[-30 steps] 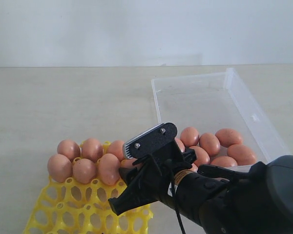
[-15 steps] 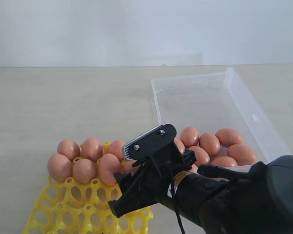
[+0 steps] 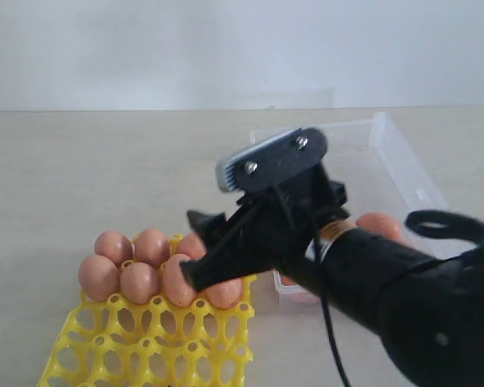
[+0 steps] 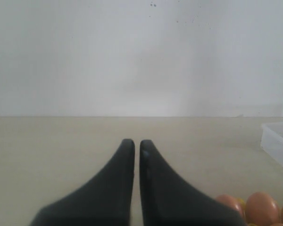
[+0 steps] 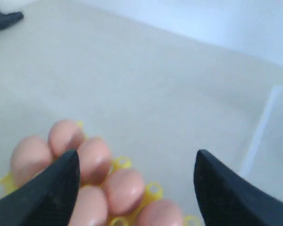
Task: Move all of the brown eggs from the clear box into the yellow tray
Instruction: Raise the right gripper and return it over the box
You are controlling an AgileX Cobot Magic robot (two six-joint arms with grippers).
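right gripper (image 5: 137,157) hangs wide open and empty above the right end of the egg rows on the yellow tray (image 3: 145,351), its two dark fingers (image 5: 56,188) well apart, with eggs showing between them in the wrist view. left gripper (image 4: 135,143) looks out over the table (image 4: 47,141), jaws pressed nearly together and holding nothing. about seven brown eggs (image 3: 139,282) fill the two far rows of the tray, at the near left of the scene; the near rows are open cups. the clear box (image 3: 397,157) sits to the right and farther back, and the arm hides most of its near end. one egg (image 3: 379,226) shows plainly there, and a reddish blur through the near wall may be more. the eggs in the tray stand with their long axis about upright, leaning a little; the one seen in the box lies on its side, long axis roughly left to right. i judge each egg light, rigid but brittle, and smooth enough to slip or roll, so the fingers ought to close gently across the widest part, square to the long axis, never on the ends.
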